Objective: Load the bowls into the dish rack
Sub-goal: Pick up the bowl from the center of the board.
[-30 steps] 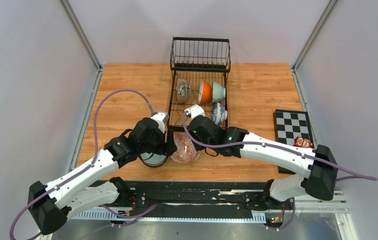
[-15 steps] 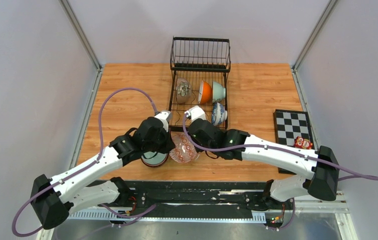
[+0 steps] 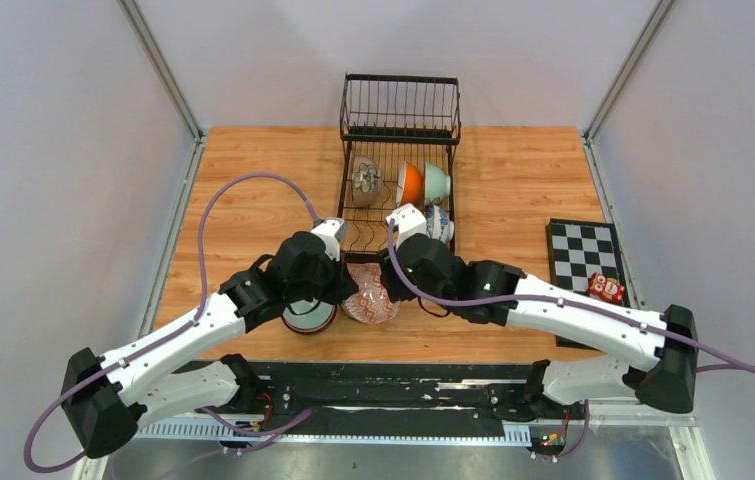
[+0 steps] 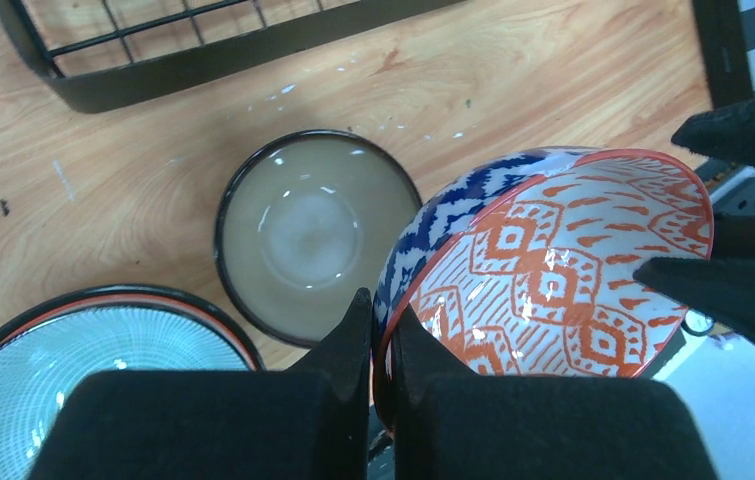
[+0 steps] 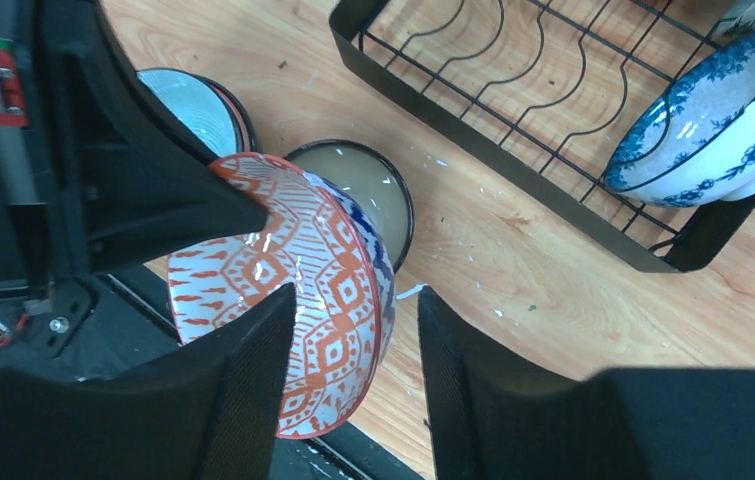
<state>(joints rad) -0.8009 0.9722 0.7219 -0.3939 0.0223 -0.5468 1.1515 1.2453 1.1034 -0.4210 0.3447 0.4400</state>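
Observation:
A bowl (image 3: 368, 298) with a red-orange pattern inside and blue outside hangs tilted above the table. My left gripper (image 4: 381, 315) is shut on its rim (image 4: 563, 280). My right gripper (image 5: 358, 310) is open, its fingers straddling the far rim of the same bowl (image 5: 303, 270) with a gap on one side. The black wire dish rack (image 3: 398, 120) stands behind, holding a grey patterned bowl (image 3: 365, 180), an orange bowl (image 3: 409, 184), a celadon bowl (image 3: 437, 181) and a blue-and-white bowl (image 5: 713, 115) on edge.
On the wood under the grippers sit a beige bowl with a dark rim (image 4: 308, 235) and a pale blue ribbed bowl (image 4: 83, 370). A black-and-white checkered board (image 3: 583, 255) with a small red object (image 3: 606, 287) lies at the right. The rack's front bar (image 5: 513, 110) is close by.
My left gripper closed on the patterned bowl's rim. My right gripper, shut on that bowl before, has opened and shifted slightly toward the rack.

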